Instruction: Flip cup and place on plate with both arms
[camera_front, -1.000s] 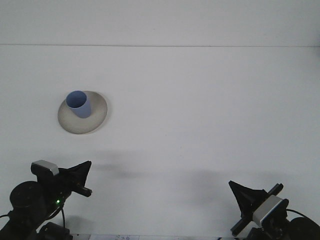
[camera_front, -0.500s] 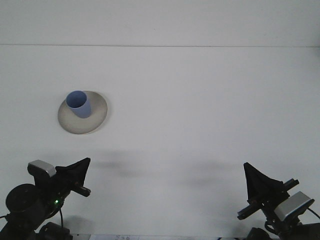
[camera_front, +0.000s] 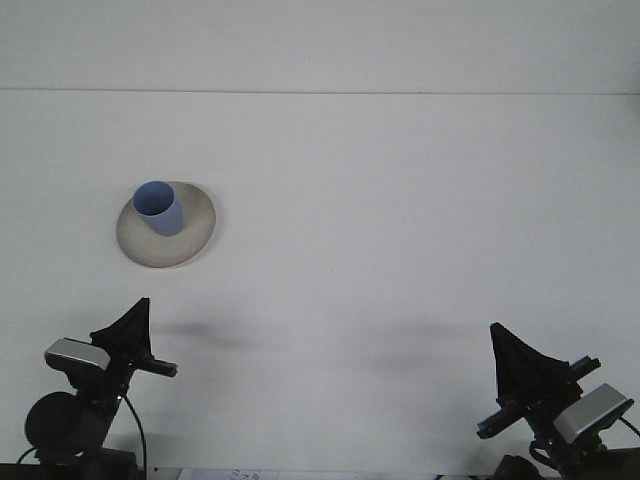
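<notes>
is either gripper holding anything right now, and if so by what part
Nothing is held. The blue cup stands mouth-up on the plate, far from the left gripper and the right gripper.

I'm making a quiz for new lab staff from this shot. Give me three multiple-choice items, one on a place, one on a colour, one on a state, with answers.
1. Where is the cup?
A. on the plate
B. on the bare table, right side
C. in the right end effector

2. What colour is the cup?
A. red
B. blue
C. green

3. How does the cup stand?
A. mouth down
B. on its side
C. upright, mouth up

Answers:
1 A, it sits on the plate at the table's left.
2 B, its wall and inside are light blue.
3 C, the open mouth faces up.
</notes>
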